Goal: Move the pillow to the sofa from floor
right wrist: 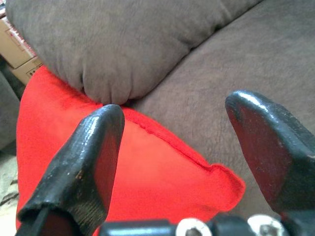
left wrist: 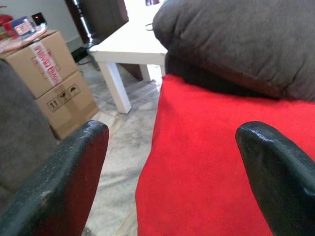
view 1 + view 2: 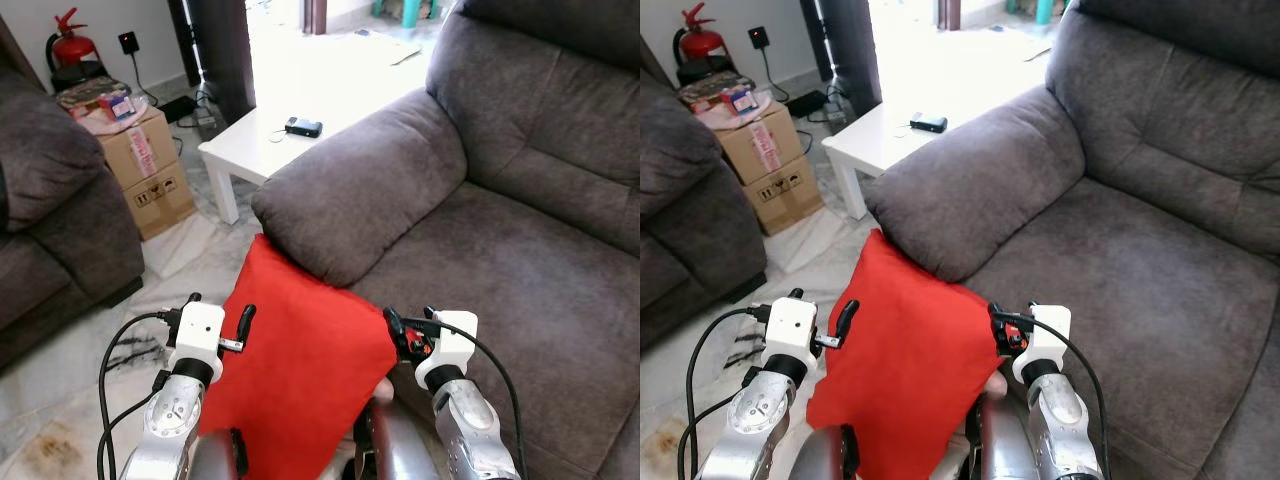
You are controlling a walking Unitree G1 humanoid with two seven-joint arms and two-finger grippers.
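Right now the pillow (image 3: 295, 360) leans tilted against the sofa (image 3: 520, 270) front, its top corner tucked under the armrest (image 3: 360, 190), long axis running from that corner down toward the floor (image 3: 190, 250) near you. Both hands are wide open and hold nothing: left hand (image 3: 222, 322) at the pillow's left edge, right hand (image 3: 410, 328) at its right corner. Close each on its own edge, gripping deep into the fabric, then lift evenly, clear the armrest, and swing right onto the seat.
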